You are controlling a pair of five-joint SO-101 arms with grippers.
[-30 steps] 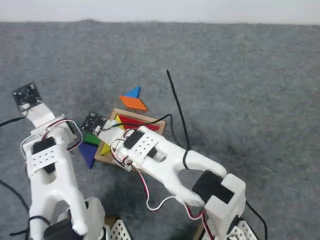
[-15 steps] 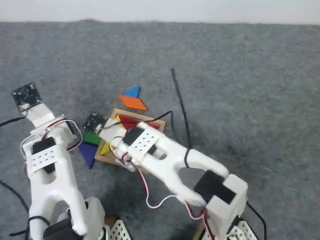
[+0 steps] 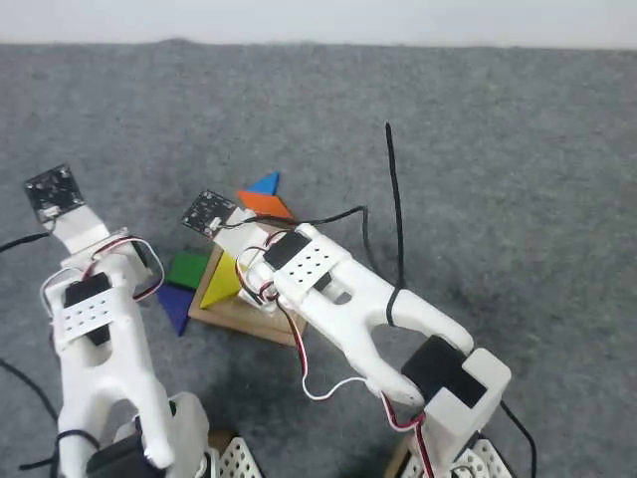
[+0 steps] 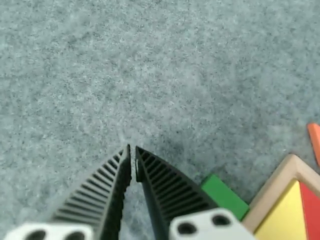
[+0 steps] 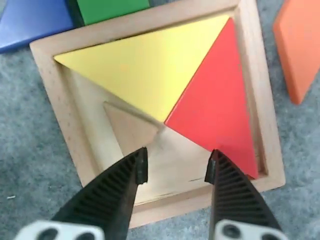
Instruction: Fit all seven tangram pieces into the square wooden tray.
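Right gripper (image 5: 176, 167) spread above wooden tray (image 5: 52, 100); yellow triangle (image 5: 145, 70), red triangle (image 5: 220, 115) seated just ahead. Left gripper (image 4: 133, 156) pressed together, green piece (image 4: 225, 196) beside.

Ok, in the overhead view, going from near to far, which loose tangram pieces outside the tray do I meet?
Dark blue piece → green square → orange parallelogram → small blue triangle.
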